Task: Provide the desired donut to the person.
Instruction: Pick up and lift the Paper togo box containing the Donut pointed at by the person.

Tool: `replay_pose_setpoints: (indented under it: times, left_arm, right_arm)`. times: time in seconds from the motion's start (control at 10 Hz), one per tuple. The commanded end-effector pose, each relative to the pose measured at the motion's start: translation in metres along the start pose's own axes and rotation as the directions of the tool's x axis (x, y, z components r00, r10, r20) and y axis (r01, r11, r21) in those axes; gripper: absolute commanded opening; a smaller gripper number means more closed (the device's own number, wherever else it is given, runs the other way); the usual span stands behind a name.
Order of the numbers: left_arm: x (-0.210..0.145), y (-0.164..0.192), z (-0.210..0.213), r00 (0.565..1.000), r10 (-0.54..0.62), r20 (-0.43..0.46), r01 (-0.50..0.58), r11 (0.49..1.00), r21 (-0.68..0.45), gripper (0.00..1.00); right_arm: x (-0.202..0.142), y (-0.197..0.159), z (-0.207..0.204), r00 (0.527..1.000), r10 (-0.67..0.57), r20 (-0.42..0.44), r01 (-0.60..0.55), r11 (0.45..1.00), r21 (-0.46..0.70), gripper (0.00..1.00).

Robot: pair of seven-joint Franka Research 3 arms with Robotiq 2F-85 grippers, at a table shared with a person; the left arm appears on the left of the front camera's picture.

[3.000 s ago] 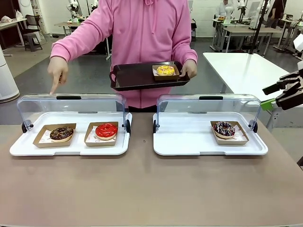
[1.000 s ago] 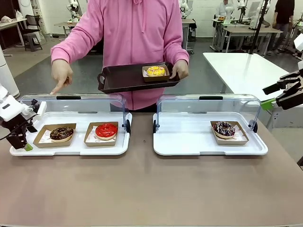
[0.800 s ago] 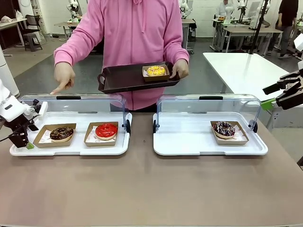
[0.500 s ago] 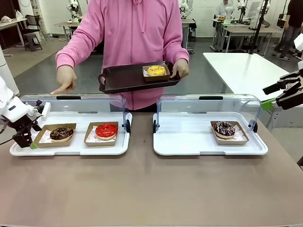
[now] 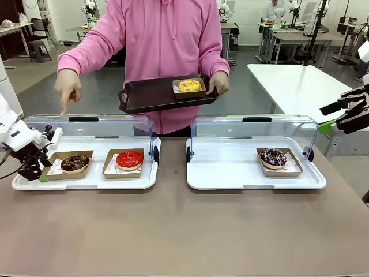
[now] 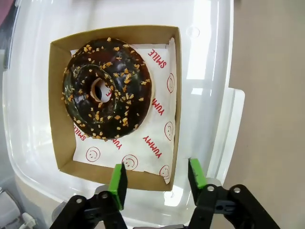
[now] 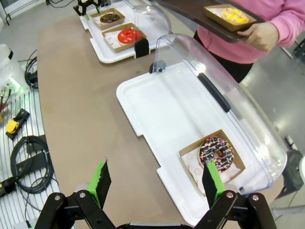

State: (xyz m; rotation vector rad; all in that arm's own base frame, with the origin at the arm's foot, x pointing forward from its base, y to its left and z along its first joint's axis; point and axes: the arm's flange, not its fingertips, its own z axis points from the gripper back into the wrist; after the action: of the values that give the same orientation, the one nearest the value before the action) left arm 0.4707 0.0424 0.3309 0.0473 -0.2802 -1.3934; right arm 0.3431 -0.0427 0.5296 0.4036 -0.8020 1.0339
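Note:
The person [image 5: 167,40] in a pink hoodie points a finger [image 5: 64,107] down over the left case and holds a dark tray [image 5: 150,95] carrying a yellow donut [image 5: 189,85]. Below that finger lies a chocolate donut [image 5: 75,162] with nut bits [image 6: 107,88] in a cardboard box [image 6: 59,119]. My left gripper [image 5: 39,172] is at the box's left end, open, its green fingers [image 6: 118,183] straddling the box's near wall without pressing it [image 6: 157,177]. My right gripper [image 5: 330,118] hangs open at the far right, above the table [image 7: 155,183].
A red donut [image 5: 129,158] sits boxed beside the chocolate one on the left white tray [image 5: 86,183]. The right white tray [image 5: 230,173] holds a sprinkled donut [image 5: 273,156] [image 7: 217,152]. Both clear lids [image 5: 86,130] stand open at the back. Cables [image 7: 28,157] lie off the table's edge.
My left gripper has moved right up to the chocolate donut's box and its jaws have narrowed. The person's pointing hand rose and shifted left. The right arm stayed still.

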Motion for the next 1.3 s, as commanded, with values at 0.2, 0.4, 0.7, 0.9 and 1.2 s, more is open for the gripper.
replay_pose_setpoints:
  times: [0.2, 0.4, 0.7, 0.9, 1.2]
  left_arm:
    - [-0.005, 0.003, -0.012, 1.000, -0.024, 0.015, 0.024, 1.000, -0.010, 0.06]
    - [-0.006, 0.004, -0.012, 1.000, -0.019, 0.014, 0.019, 1.000, -0.005, 0.00]
    - [-0.006, -0.002, -0.004, 0.999, -0.030, 0.016, 0.030, 0.999, -0.010, 0.00]
    - [-0.005, -0.009, 0.001, 0.999, -0.040, 0.029, 0.041, 0.999, -0.013, 0.00]
    - [-0.003, -0.065, 0.046, 0.996, -0.083, 0.011, 0.082, 0.996, 0.043, 0.00]
  right_arm:
    - [-0.001, 0.000, -0.002, 1.000, 0.006, -0.005, -0.006, 1.000, 0.001, 1.00]
    - [-0.001, 0.000, -0.002, 1.000, 0.006, -0.005, -0.006, 1.000, 0.001, 1.00]
    - [-0.001, 0.000, -0.002, 1.000, 0.006, -0.005, -0.006, 1.000, 0.001, 1.00]
    - [-0.001, 0.000, -0.002, 1.000, 0.006, -0.005, -0.006, 1.000, 0.001, 1.00]
    - [-0.001, 0.000, -0.002, 1.000, 0.006, -0.005, -0.006, 1.000, 0.001, 1.00]
